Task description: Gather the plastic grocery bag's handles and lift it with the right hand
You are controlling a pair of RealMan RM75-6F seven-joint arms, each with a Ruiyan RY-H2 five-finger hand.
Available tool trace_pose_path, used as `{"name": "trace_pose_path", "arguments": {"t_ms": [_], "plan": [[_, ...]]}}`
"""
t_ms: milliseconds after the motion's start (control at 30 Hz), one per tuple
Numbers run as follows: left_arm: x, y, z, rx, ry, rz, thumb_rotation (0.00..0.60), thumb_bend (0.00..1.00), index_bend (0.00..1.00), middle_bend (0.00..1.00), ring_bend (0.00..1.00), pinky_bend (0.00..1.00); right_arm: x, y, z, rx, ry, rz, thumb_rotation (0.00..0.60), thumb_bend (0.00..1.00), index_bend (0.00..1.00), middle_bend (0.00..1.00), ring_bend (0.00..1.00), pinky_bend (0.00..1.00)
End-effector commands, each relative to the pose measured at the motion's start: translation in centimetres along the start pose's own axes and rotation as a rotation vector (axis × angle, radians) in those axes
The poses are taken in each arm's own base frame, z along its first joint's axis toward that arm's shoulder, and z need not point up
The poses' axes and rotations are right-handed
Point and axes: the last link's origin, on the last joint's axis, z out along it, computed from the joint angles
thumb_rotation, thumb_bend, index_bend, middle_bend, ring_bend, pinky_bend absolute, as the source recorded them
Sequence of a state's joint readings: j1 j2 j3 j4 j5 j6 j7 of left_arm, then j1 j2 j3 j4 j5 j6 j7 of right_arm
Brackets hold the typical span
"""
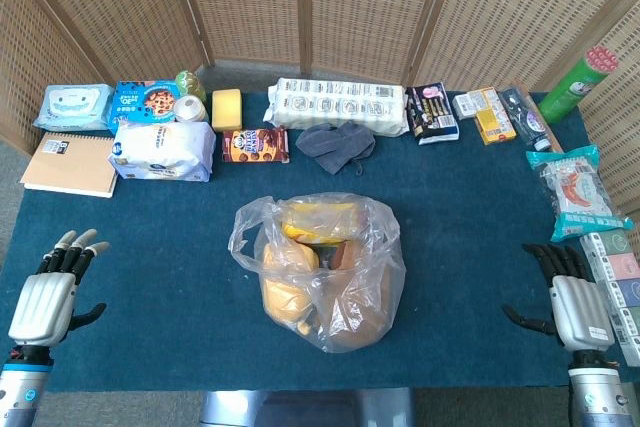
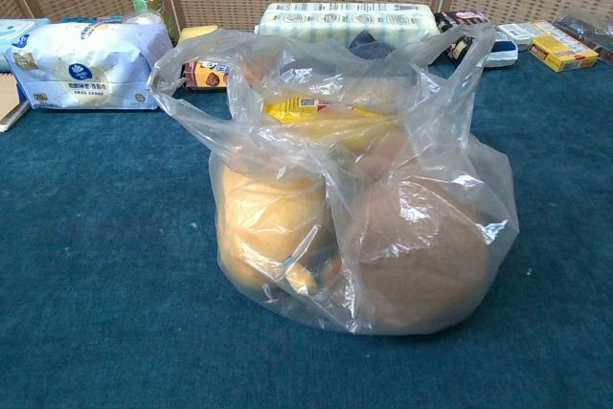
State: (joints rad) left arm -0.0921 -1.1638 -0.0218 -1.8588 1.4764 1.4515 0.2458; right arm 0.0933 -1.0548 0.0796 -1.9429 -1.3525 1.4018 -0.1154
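Bag: a clear plastic grocery bag (image 1: 318, 272) is set at the middle of the table (image 1: 150, 267), filled with bread-like goods and a yellow packet (image 2: 316, 110); its mouth gapes open.
Handles: one loop (image 2: 177, 74) is raised at the left of the mouth and one (image 2: 469, 55) at the right, apart and ungathered.
Right robot hand: the right robot hand (image 1: 575, 299) is held above the table's right edge, fingers extended and slightly spread, nothing held, well apart from the bag.
Left robot hand: the left robot hand (image 1: 55, 287) is held above the left edge, fingers likewise spread and empty.
Stage: the task is judged not yet begun.
Risk, handles: if only one loop is caught, the bag would likely tip and its contents be spilled.
Risk, film: thin slack plastic may be missed or slip through the fingers.
Risk, reach: boxes (image 1: 615, 267) stacked just beside the right robot hand could be knocked as the arm is swung inward.
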Motion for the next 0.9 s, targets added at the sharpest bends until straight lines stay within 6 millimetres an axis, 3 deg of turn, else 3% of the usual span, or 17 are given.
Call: {"name": "trace_pose_path", "arguments": {"t_ms": [33,500,800,900], "plan": [[-0.1,0.0,0.1,-0.001,-0.006,0.003,0.600,0.07,0.19,0.11,0.04,0.17,0.0,0.0,0.1,-0.001,-0.002,0.000,0.524,0.20,0.16,0.19,0.12,0.00],[0.6,0.1,-0.3,-0.017,0.026,0.008,0.600,0.07,0.19,0.11,0.04,0.17,0.4,-0.1,-0.3,0.026,-0.001,0.023,0.521,0.13,0.16,0.19,0.12,0.00],[2.3,-0.1,-0.5,-0.039,0.047,0.041,0.600,0.07,0.19,0.11,0.04,0.17,0.6,-0.8,0.4,0.078,-0.076,0.177,0.520,0.09,0.16,0.19,0.12,0.00],[2.7,0.0,-0.1,-0.056,0.044,0.050,0.600,0.07,0.19,0.11,0.04,0.17,0.7,-1.3,1.0,0.113,-0.119,0.249,0.471,0.08,0.16,0.19,0.12,0.01]]}}
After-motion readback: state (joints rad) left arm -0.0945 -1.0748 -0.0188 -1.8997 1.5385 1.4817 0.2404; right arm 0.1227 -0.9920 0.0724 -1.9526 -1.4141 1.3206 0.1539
